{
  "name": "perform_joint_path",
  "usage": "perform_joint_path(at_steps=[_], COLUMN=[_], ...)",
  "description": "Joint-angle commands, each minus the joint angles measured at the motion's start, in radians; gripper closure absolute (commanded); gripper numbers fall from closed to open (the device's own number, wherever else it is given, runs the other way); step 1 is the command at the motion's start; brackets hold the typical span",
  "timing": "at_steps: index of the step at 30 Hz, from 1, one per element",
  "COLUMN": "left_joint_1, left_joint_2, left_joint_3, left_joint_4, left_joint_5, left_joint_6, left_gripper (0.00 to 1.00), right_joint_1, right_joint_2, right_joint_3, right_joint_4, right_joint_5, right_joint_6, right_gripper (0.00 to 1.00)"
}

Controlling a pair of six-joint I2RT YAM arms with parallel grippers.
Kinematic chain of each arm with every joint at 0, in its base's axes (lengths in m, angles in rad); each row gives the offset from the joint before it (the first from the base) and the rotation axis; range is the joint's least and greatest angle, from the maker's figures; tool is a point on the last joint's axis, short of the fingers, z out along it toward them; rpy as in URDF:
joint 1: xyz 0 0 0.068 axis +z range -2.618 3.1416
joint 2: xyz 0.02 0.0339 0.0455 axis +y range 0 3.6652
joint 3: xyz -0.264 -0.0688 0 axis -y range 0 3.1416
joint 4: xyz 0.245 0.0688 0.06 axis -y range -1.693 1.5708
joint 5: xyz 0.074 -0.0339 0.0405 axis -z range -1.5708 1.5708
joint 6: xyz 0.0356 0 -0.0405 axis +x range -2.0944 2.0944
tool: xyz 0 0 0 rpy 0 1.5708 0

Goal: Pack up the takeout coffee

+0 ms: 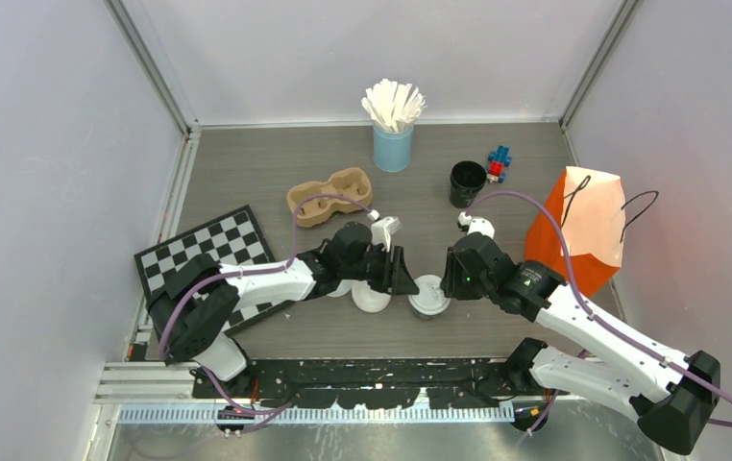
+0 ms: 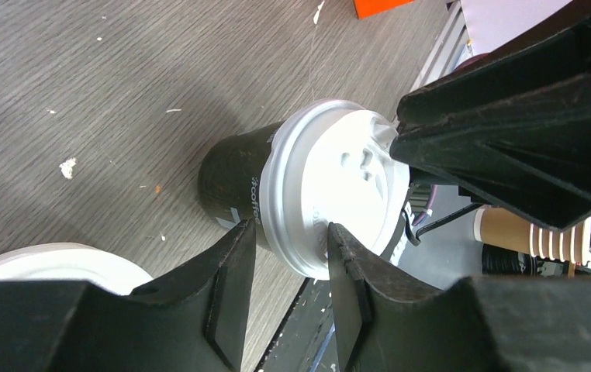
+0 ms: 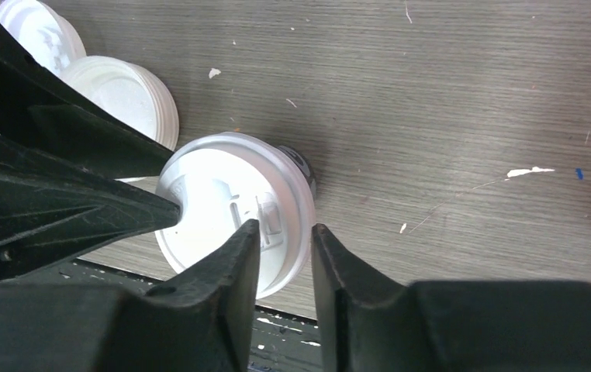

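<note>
The cup [image 1: 429, 296] is stood upright, sandwiched between left pincer [image 2: 290, 229] and right pincer [image 3: 286, 227], so neither's nearer tbh. Both are seen part-open at the lid [image 3: 222, 209] rim, nothing clamped.

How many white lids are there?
3. One lid caps the black cup mid-table; a second lid and a third lid sit beside it, under the left arm. More may be hidden.

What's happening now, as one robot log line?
left pincer: at round white plastic lid on black paper cup | right pincer: same lid, opposite side | grips: unclear
</note>
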Motion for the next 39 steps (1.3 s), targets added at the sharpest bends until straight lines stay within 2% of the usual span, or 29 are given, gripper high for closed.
perform_joint_path(at_steps=[1,9,22,32,36,39], left_joint_1=[-0.010,-0.018,-0.033,-0.039,-0.043,-0.046], left_joint_2=[0.025,0.020,0.005,-0.017,-0.022,-0.029], left_joint_3=[0.019,0.030,0.037,0.017,0.008,0.006], left_joint_4=[-0.072,-0.100,-0.174,-0.202,-0.204,-0.198], left_joint_5=[-0.045,-0.063,-0.110,-0.146,-0.162,-0.168], left_joint_6=[0.049,0.061,0.091,0.099,0.089,0.068], left_gripper=[0.60,0.60,0.60,0.61,0.61,0.62], right_joint_1=[-0.015,-0.016,-0.017,-0.016,-0.016,-0.017], right_joint_2=[-0.023,0.000,-0.053,-0.119,-0.121,-0.091], right_joint_3=[0.013,-0.017,-0.198,-0.293,-0.286,-0.188], right_joint_4=[0.016,0.032,0.123,0.176,0.204,0.197], right_joint_5=[0.017,-0.013,-0.051,-0.041,-0.045,-0.031], right_joint_6=[0.024,0.040,0.243,0.280,0.259,0.218], right_gripper=[0.67,0.80,0.79,0.78,0.78,0.74])
